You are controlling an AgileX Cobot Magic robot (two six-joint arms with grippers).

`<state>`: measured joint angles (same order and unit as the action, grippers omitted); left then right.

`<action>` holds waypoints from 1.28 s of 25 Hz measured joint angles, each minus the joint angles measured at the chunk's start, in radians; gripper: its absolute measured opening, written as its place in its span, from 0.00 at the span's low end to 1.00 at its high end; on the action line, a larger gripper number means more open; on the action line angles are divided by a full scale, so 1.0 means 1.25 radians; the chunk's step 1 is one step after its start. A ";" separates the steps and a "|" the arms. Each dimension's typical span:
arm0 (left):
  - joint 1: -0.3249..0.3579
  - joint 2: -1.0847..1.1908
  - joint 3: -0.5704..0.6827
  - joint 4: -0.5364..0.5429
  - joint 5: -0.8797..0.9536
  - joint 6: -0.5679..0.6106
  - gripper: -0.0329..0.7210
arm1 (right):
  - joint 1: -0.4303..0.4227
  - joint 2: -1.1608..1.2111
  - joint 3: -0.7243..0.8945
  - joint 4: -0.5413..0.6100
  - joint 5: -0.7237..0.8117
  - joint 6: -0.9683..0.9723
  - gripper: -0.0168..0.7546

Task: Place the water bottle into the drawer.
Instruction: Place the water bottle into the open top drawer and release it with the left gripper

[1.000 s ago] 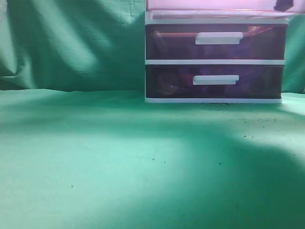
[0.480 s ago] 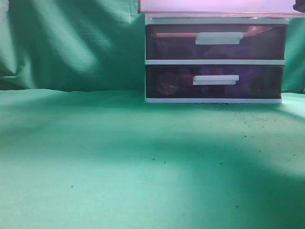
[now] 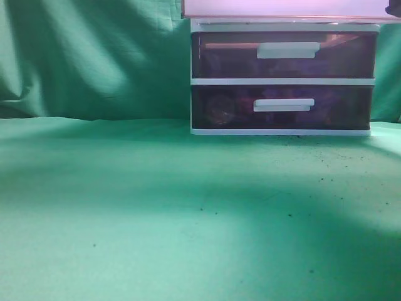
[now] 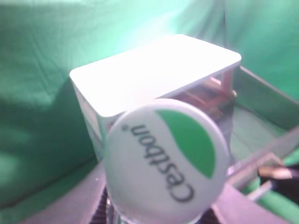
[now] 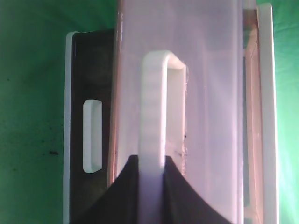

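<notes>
text: "Cestbon" in dark letters, with a small ® mark by the last letter | on: white round cap (image 4: 166, 161) of the water bottle (image 4: 159, 214), beside a green leaf-shaped patch | view: left wrist, close and soft, so spelling is probably right | other views: no readable text
</notes>
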<state>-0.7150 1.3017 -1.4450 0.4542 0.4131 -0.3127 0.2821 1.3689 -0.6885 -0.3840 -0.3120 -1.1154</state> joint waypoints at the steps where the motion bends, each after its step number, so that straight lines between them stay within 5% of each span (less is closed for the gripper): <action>1: 0.000 0.039 -0.053 -0.006 0.000 0.002 0.37 | 0.000 0.000 0.000 0.000 0.000 -0.002 0.14; 9: 0.000 0.346 -0.358 -0.039 -0.002 0.005 0.37 | 0.000 0.000 0.000 0.000 0.000 -0.003 0.14; 20: 0.000 0.486 -0.384 -0.042 0.088 -0.001 0.37 | 0.002 0.000 0.003 0.000 -0.002 0.004 0.14; 27: 0.000 0.486 -0.388 -0.096 0.061 -0.005 0.85 | 0.003 -0.001 0.003 0.000 -0.002 0.013 0.14; 32: 0.000 0.486 -0.388 -0.177 -0.014 0.004 0.85 | 0.003 -0.001 0.003 0.021 0.001 0.015 0.14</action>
<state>-0.7150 1.9095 -1.9306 0.2326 0.3958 -0.3075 0.2862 1.3671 -0.6849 -0.3579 -0.3105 -1.0970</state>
